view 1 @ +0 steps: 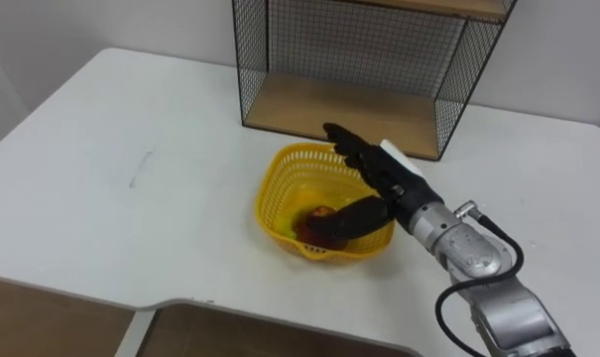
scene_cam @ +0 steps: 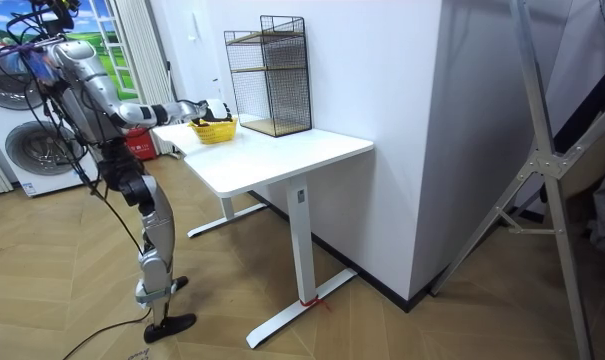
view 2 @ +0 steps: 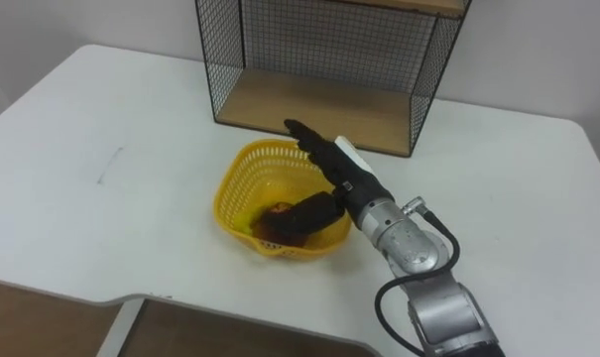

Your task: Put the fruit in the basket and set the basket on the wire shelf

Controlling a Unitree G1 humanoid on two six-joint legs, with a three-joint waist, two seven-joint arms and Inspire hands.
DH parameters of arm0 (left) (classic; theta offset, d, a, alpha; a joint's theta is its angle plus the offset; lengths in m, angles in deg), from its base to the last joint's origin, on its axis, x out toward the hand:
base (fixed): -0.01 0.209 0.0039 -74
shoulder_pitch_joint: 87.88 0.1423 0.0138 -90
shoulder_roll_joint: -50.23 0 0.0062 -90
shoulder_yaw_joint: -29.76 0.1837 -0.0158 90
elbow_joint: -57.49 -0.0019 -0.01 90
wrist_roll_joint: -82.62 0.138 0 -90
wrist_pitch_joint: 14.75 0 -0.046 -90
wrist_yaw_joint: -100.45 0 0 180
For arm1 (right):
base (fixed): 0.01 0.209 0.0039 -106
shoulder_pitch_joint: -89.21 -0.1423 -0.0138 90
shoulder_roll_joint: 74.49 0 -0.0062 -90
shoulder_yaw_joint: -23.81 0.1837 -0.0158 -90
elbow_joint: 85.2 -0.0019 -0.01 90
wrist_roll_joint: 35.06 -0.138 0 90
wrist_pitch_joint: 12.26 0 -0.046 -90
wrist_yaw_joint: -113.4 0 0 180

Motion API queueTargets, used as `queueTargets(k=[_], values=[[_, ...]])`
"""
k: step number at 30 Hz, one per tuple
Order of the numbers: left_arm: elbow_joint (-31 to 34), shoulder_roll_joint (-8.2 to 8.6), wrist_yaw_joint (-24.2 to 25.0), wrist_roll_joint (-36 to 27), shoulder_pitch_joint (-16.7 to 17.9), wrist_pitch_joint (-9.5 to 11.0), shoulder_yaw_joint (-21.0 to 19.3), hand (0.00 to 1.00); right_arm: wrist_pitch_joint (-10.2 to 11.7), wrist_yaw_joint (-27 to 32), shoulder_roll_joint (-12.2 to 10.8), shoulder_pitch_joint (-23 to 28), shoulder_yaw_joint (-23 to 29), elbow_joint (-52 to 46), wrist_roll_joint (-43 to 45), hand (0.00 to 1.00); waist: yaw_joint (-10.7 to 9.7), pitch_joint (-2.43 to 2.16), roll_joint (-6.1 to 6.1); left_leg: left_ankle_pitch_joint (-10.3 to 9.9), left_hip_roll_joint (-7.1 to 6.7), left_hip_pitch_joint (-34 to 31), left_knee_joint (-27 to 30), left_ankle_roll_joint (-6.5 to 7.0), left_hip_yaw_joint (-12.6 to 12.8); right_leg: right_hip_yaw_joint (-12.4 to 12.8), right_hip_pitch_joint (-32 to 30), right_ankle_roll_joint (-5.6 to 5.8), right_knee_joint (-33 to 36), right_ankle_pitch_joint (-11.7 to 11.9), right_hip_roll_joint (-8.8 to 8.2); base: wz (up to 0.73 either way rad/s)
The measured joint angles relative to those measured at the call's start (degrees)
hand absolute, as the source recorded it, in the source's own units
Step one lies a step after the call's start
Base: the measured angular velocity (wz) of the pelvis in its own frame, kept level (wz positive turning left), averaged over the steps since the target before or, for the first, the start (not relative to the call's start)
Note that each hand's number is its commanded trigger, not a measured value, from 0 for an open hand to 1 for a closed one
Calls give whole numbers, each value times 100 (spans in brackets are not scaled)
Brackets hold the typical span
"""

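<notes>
Yellow plastic lattice basket [view 1: 285, 183] sits on the white table [view 1: 101, 169] in the left eye view, just in front of the black wire shelf with wooden boards [view 1: 339, 104] and not yet on it. A reddish-brown fruit [view 1: 320, 211] lies on the basket's bottom. The robot's black right hand [view 1: 379, 177] comes in from the lower right over the basket's right rim. Its fingers [view 1: 344, 144] are stretched straight toward the shelf, above the rim, and the thumb dips down inside the basket beside the fruit; whether it touches the fruit I cannot tell. The hand clamps nothing: it is spread, with the rim lying between the thumb and the fingers.

The right eye view gives the same layout. The fruit rests low in the basket at the thumb's tip, and the shelf's lower wooden board stands bare right behind the basket.

In the room view the robot stands upright at the table's end on the room view's left, with white washing machines [scene_cam: 27, 150] behind it. One arm is held out level to the basket, and the shelf stands further along the table by the wall.

By my reading, the fruit step is done or all but done. What is left is to take hold of the basket, lift it and set it on the shelf's lower board.
</notes>
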Motion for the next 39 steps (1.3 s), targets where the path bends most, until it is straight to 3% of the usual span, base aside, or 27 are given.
queueTargets(k=[12,17,21,23,26,29,31,34,39], values=[[51,-1,-34,-55,15,2,-3,0,0,23,0,-1,100,-12,-87,0,-100,-24,-25,0,-3,-14,-31,0,-21,20,-17,0,-2,0,0,0],[-9,-6,-36,-252,40,17,-54,0,9,400,9,-1,454,-75,-858,0,-155,-44,-51,0,-6,8,38,1,-23,8,47,0,-9,1,2,1],[-66,1,-40,-684,203,227,-411,0,191,661,21,8,889,-75,-1073,0,-233,-9,18,-5,-5,49,40,1,-31,1,65,0,-29,1,2,0],[-117,6,-51,-1092,279,299,-657,0,208,789,21,145,1118,-279,-1212,0,-272,-20,27,-7,-2,23,23,0,-37,0,58,0,-27,1,6,0],[-257,19,-179,-1871,427,345,-1241,0,372,988,19,462,1439,-491,-1388,0,-323,-74,129,-7,-1,55,6,0,-16,18,75,0,-28,1,2,-4],[-178,32,-559,-2485,394,416,-1988,0,384,1246,13,686,1764,-493,-1361,0,-328,-86,187,7,-2,90,-4,-4,-1,15,86,0,-14,1,-4,-1],[40,32,-1142,-3053,300,589,-2418,0,397,1442,21,908,2019,-493,-1480,0,-319,-83,197,34,-11,93,-25,2,11,27,79,-1,-15,0,-16,0],[569,29,-2013,-3937,267,692,-2634,0,397,1796,27,1149,2108,-492,-1781,0,-321,-80,206,60,-30,127,-93,11,37,84,100,-4,-48,-5,-32,-9],[1827,25,-3318,-4547,195,1024,-2971,0,397,2173,26,1490,2247,-500,-1815,0,-296,-101,153,80,-63,146,-171,20,50,122,73,-3,-101,-4,-48,-1]])
